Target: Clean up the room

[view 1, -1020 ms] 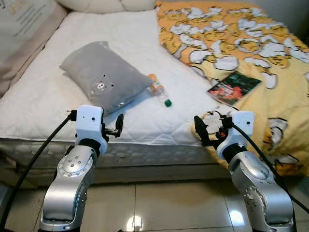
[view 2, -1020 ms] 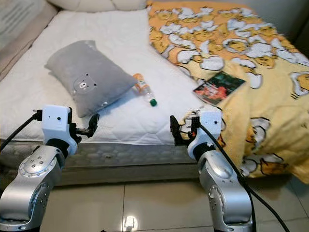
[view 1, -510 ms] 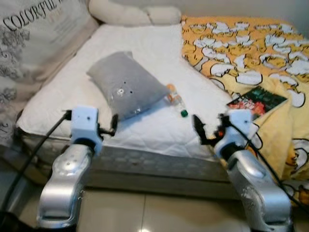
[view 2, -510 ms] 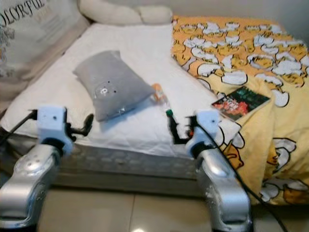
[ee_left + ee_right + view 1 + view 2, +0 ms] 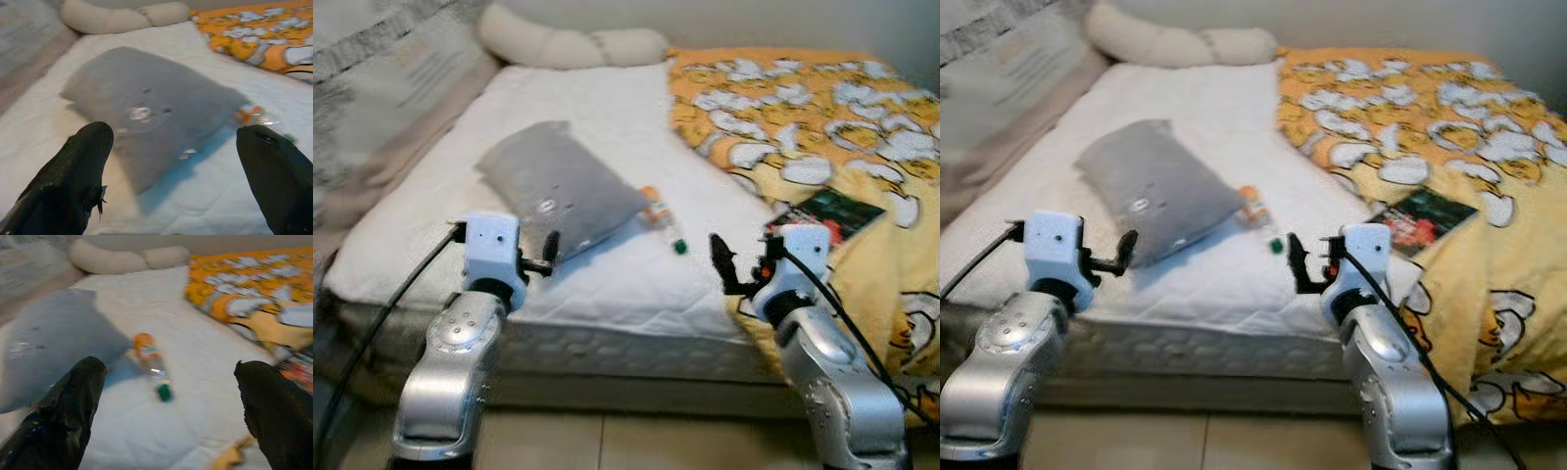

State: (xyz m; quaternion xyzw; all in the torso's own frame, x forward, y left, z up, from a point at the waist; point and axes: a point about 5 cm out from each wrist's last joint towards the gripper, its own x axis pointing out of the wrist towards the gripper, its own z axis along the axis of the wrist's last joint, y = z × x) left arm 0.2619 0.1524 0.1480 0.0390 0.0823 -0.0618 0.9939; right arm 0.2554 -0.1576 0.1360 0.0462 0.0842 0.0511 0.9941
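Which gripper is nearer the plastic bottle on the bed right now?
Right. The right gripper hangs just short of the bottle near the bed edge; the left gripper sits across the grey pillow, farther off.

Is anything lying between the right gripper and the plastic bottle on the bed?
Nothing visible. The right gripper, fingers apart, faces the bottle across bare white mattress; the grey pillow lies beside it.

a bedroom in a home: a bed (image 5: 607, 284) with a white quilted mattress cover takes up the middle, standing on a glossy tiled floor (image 5: 636, 441). at the head of the bed lies a long cream bolster (image 5: 570, 44), over the bed's right half is spread an orange and yellow cartoon-print duvet (image 5: 822, 108), and near the bed's middle a grey cushion (image 5: 558, 189) rests. against the bed's left side leans a large pale printed cushion (image 5: 382, 93).
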